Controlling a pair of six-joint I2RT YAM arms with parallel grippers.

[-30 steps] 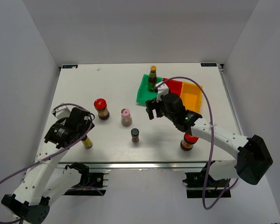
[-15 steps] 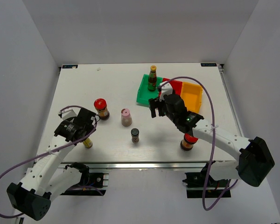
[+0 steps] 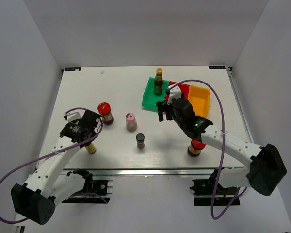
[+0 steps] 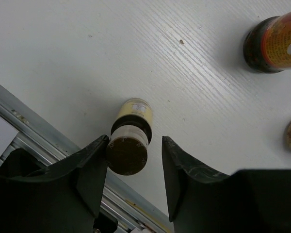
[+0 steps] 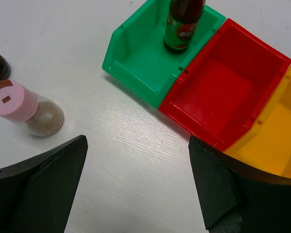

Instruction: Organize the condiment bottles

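Left jaws have narrowed around the slim yellow-labelled bottle [image 4: 130,138] — seemingly not yet clamped — right jaws gaping.

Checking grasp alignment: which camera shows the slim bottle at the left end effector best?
The left wrist view: the slim bottle stands inside the left end effector, a gap on one side. The top view shows only its lower part, poking out under the arm. The right wrist view misses it.
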